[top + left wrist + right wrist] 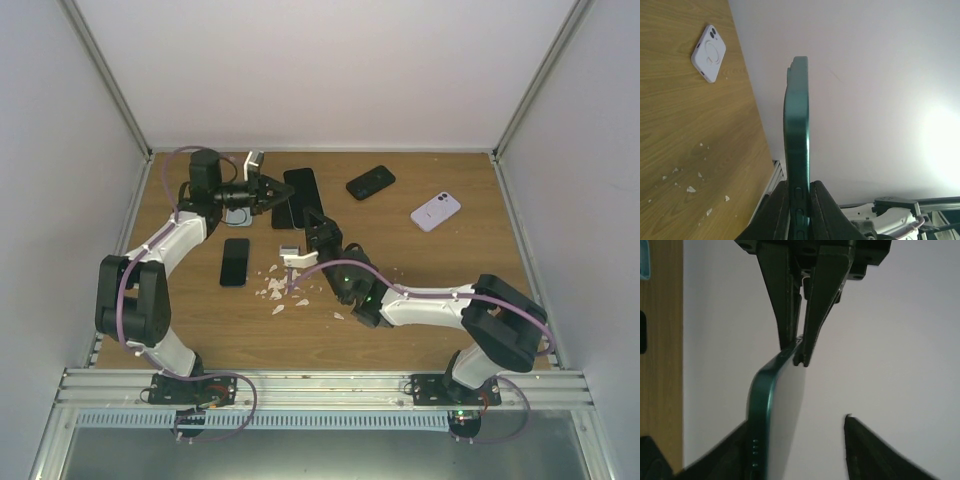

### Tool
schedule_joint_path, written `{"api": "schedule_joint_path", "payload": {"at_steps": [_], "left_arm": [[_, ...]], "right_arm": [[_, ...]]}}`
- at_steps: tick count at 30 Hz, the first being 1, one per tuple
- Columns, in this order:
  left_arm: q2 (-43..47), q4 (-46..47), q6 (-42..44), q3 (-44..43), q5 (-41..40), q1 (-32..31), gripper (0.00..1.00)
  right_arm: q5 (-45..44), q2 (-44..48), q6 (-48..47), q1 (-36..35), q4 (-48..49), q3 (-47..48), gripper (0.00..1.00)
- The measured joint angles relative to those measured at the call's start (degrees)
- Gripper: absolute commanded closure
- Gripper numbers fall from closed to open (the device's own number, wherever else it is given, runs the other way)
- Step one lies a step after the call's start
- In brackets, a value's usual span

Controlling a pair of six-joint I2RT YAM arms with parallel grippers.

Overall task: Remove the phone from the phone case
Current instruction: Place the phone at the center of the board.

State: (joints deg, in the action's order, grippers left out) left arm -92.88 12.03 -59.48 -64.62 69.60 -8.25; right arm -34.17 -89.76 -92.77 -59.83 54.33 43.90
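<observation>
landmark: the scatter of white crumbs [278, 290] on the desk [451, 263]; every place below is given from it.
phone case: dark green phone case [796, 130], lifted clear of the desk just beyond the crumbs toward the far wall, held roughly flat between the two arms.
phone: cannot tell whether the phone sits inside; only the green rim and a pale flat face show.
left pincer: left pincer [799, 187] clamped on one end of the case, pads on its two broad faces beside the side buttons (an anchor grip, so the case cannot swing while the other arm works).
right pincer: right pincer [795, 422] apart; one finger lies against the rim of the case, the other stands well clear, so nothing is gripped here.
step in hand: judged as positioning the right arm for a hold on the free end.
next move: likely calls for the right fingers on the rim alone, to peel it away.
risk: a one-end hold may let the case twist.
bystanders: black phone [235, 262] left of the crumbs; pale case [435, 211] beyond them to the right; neither involved.
</observation>
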Motion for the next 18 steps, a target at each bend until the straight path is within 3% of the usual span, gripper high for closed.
{"api": "schedule_joint_path", "payload": {"at_steps": [7,11,18], "left_arm": [[1.2,-0.7,2.2,4.3,-0.1,1.6,1.00],[1.5,-5.6,7.3,5.5,0.1,2.6,1.00],[1.6,-13.7,16.9,8.5,-0.2,5.7,1.00]], "right_arm": [[0.8,1.5,1.1,0.0,0.5,-2.3,0.01],[0.8,3.6,3.8,-0.1,-4.0,-2.8,0.00],[0.8,7.3,13.4,0.4,-22.1,-1.4,0.00]]}}
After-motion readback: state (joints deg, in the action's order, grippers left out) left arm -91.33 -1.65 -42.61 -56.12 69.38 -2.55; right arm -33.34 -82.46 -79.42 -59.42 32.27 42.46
